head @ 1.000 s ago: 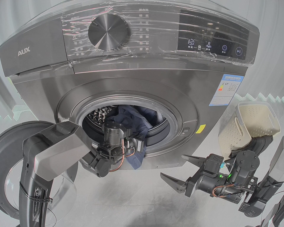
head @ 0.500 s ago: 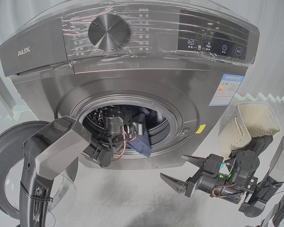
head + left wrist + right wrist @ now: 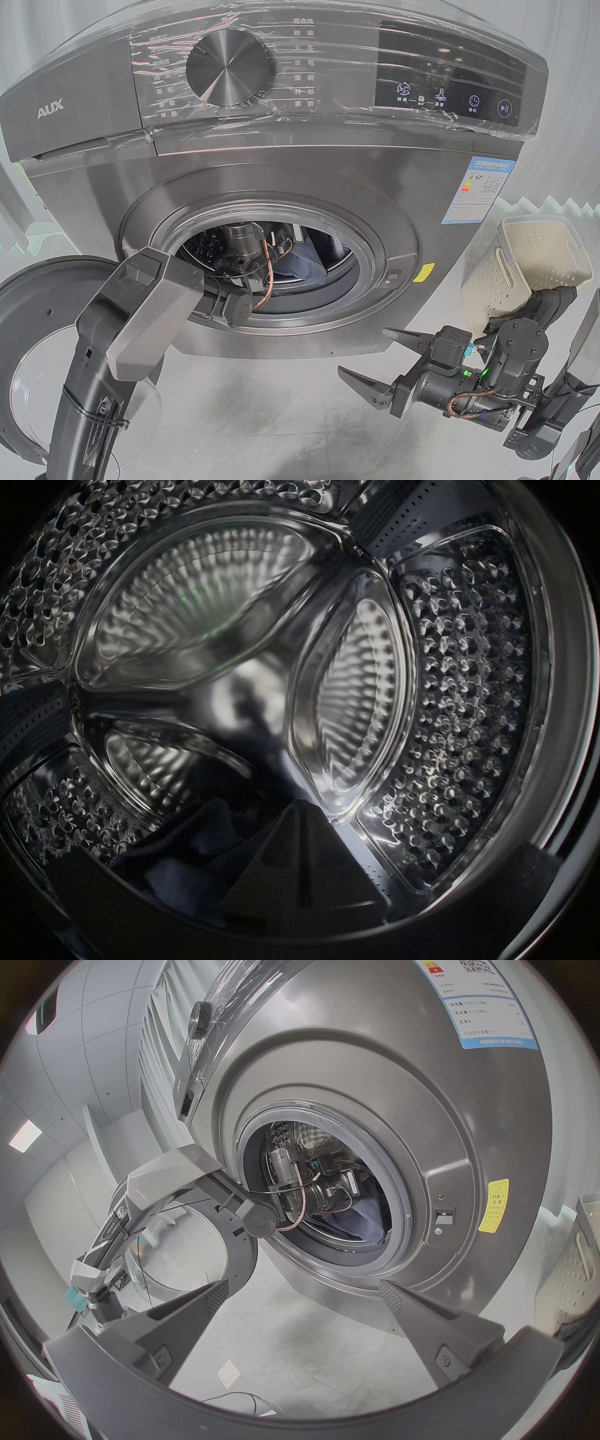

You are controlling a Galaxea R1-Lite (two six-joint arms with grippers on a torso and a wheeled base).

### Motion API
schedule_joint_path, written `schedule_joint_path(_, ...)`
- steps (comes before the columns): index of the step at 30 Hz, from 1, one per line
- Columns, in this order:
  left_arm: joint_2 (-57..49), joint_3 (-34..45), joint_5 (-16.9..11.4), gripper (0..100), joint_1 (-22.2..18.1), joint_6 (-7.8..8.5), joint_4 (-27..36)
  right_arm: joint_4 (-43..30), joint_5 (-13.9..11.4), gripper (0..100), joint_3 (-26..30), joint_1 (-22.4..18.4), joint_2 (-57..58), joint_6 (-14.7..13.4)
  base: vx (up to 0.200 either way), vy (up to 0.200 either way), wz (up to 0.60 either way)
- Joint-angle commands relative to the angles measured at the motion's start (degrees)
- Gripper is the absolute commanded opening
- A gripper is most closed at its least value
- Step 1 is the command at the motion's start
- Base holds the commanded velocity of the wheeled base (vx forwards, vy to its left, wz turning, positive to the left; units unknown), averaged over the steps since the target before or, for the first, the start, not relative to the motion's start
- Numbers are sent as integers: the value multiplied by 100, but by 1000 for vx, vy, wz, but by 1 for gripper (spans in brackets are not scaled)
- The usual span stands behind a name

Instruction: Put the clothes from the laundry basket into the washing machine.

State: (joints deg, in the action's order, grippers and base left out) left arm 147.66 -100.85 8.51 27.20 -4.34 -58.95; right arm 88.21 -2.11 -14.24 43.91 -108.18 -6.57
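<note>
Left gripper [image 3: 300, 849] was inside the grey front-loading washing machine [image 3: 312, 169], clamped on the dark blue garment [image 3: 303, 267], tail at the door rim. Likely limp, light; grab bunched folds. Right gripper [image 3: 362, 350] sat spread out front.

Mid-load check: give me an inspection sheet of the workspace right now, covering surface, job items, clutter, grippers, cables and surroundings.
Surface: grey floor in front of the washing machine.
Job's things: dark blue garment hanging at the drum mouth; dark clothes draped over the rim of the laundry basket, to the machine's right.
Clutter: small white square on the floor.
Grippers: left gripper inside the drum, shut on the dark blue garment; right gripper open, above the floor.
Cables: copper-coloured cable looped along the left wrist.
Surroundings: machine door swung open at the left.
</note>
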Motion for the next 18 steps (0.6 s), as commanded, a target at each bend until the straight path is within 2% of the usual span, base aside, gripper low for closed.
schedule_joint_path(1, 456, -418, 72, 0, -39, -14, 15, 3, 0, 100, -9, 3, -19, -2, 0, 0, 0)
schedule_joint_path(6, 368, 39, 72, 0, -21, -5, 24, 3, 0, 100, -9, -5, -28, -2, 0, 0, 0)
schedule_joint_path(7, 280, 268, 54, 100, 14, -5, 51, 3, -9, 100, -9, 3, -28, -2, 0, 0, 0)
schedule_joint_path(9, 122, 532, 54, 100, 49, -32, 86, 3, 0, 100, -9, -5, -28, -2, 0, 0, 0)
schedule_joint_path(10, -98, 866, -16, 100, 137, -120, 235, 3, 0, 100, -9, 3, -28, -2, 0, 0, 0)
schedule_joint_path(12, -317, 1147, -86, 100, 198, -172, 446, 3, -9, 100, -18, 3, -37, -2, 0, 0, 0)
schedule_joint_path(18, -590, 1771, -394, 100, 233, -120, 640, 3, -9, 100, -18, 83, -37, -11, 0, 0, 0)
